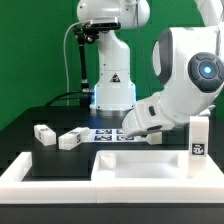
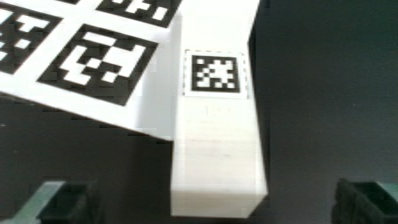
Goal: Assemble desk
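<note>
A white leg block (image 2: pixel 217 130) with a black-and-white tag (image 2: pixel 215 73) lies lengthwise on the dark table, one end resting against the marker board (image 2: pixel 80 50). My gripper (image 2: pixel 217 205) is open just above the block's near end. Its dark fingertips (image 2: pixel 63 200) stand wide on either side and touch nothing. In the exterior view the gripper (image 1: pixel 137 130) hangs low beside the marker board (image 1: pixel 105 133), behind the wide white tabletop panel (image 1: pixel 125 163). Two more leg blocks (image 1: pixel 45 133) (image 1: pixel 70 139) lie toward the exterior view's left. Another leg block (image 1: pixel 198 137) stands upright at the right.
The low white border wall (image 1: pixel 40 172) runs along the front and the sides of the work area. The robot's base (image 1: pixel 112 85) rises behind the marker board. The arm's bulky white body (image 1: pixel 190 75) fills the exterior view's right.
</note>
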`<state>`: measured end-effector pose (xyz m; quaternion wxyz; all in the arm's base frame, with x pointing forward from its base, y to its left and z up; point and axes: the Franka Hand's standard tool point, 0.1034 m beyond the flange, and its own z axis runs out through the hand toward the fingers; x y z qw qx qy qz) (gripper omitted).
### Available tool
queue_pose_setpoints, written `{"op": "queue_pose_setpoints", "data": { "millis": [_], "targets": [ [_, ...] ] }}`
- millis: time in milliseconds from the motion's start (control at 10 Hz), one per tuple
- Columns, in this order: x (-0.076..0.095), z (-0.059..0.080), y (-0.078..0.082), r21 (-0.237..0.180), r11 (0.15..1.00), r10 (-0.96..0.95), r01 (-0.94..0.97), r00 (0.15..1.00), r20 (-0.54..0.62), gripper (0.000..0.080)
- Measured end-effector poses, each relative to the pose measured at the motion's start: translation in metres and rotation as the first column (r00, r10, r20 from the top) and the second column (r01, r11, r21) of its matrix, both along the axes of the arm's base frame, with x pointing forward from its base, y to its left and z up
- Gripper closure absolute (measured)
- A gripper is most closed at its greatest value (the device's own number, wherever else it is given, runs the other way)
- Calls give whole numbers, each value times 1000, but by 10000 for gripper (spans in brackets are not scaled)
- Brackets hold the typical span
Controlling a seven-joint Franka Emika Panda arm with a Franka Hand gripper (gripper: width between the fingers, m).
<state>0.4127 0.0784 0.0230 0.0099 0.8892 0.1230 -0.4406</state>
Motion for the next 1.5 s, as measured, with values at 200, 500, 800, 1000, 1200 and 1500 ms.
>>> {"op": "queue_pose_setpoints", "data": {
  "millis": [200,500,800,1000,1200,1500],
  "targets": [
    [-6,-4,-3,-16,1000,-7,7,1000,-10,150],
    [-16,-9,-3,-41,999,-19,19,1000,-7,150],
    [-16,-10,-4,-41,999,-21,21,1000,-8,420],
    [-16,-10,-4,-41,999,-22,22,1000,-8,513],
    [-16,-10,-4,-41,999,-23,22,1000,-8,512],
    [-15,-8,-5,-41,999,-24,23,1000,-10,512]
  ]
}}
